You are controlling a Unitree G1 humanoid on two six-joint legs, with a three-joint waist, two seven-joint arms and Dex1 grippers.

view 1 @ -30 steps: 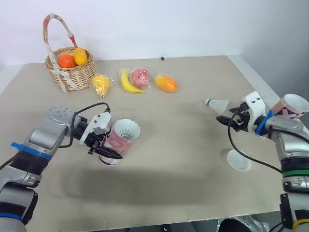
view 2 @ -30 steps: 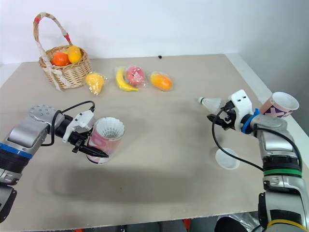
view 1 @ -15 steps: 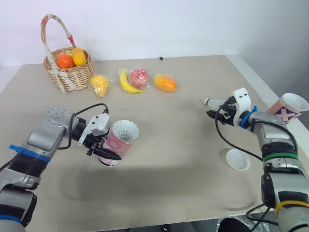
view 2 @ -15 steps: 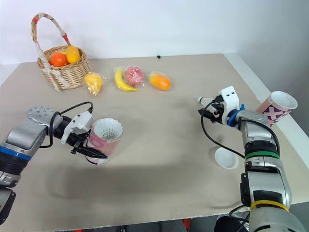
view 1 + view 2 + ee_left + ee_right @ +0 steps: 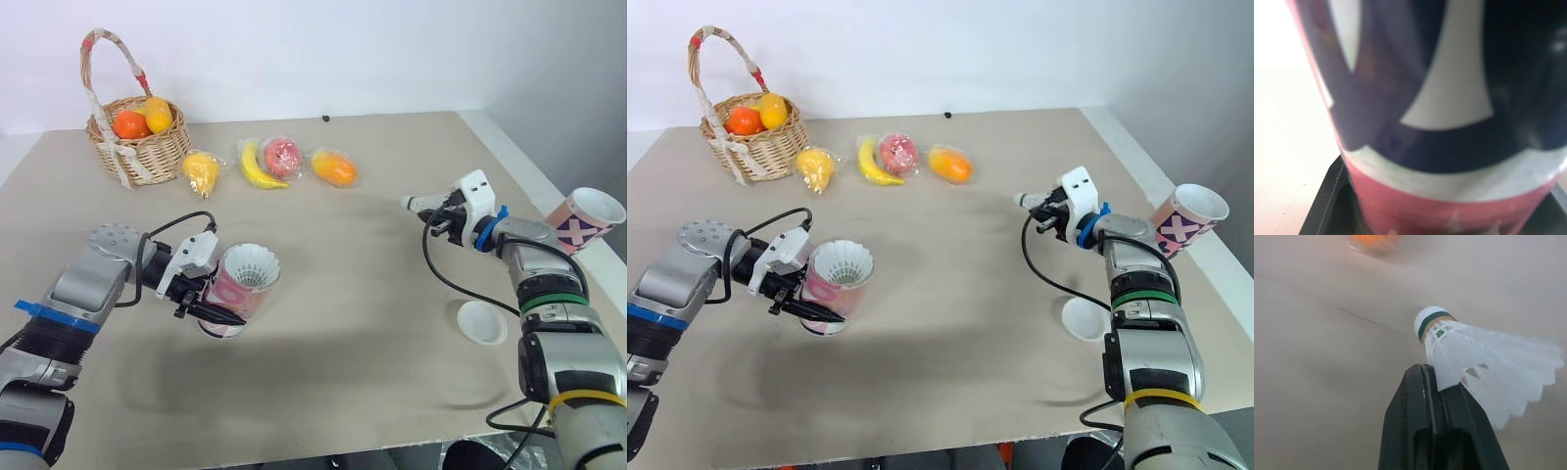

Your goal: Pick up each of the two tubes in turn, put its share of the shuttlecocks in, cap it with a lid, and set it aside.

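My left gripper (image 5: 227, 305) is shut on a pink patterned tube (image 5: 235, 292), held tilted just above the table at the left. A white shuttlecock (image 5: 250, 266) fills its open mouth. At the right, my right gripper (image 5: 432, 212) is shut on the feather skirt of a loose shuttlecock (image 5: 409, 203). In the right wrist view the fingertips (image 5: 1422, 369) pinch the skirt's edge just behind the green-banded cork (image 5: 1432, 319). A second tube (image 5: 586, 217) stands at the table's right edge. A white lid (image 5: 483, 323) lies flat near the right front.
A wicker basket (image 5: 147, 152) with fruit stands at the back left. Beside it lie wrapped fruits: a yellow one (image 5: 203, 171), a banana (image 5: 260, 166), a red one (image 5: 285, 155) and an orange one (image 5: 335, 168). A black cable loops below my right wrist.
My right gripper has reached left and forward to the loose shuttlecock and shut on its skirt; the shuttlecock has shifted slightly left. The left arm holds the tube as before.
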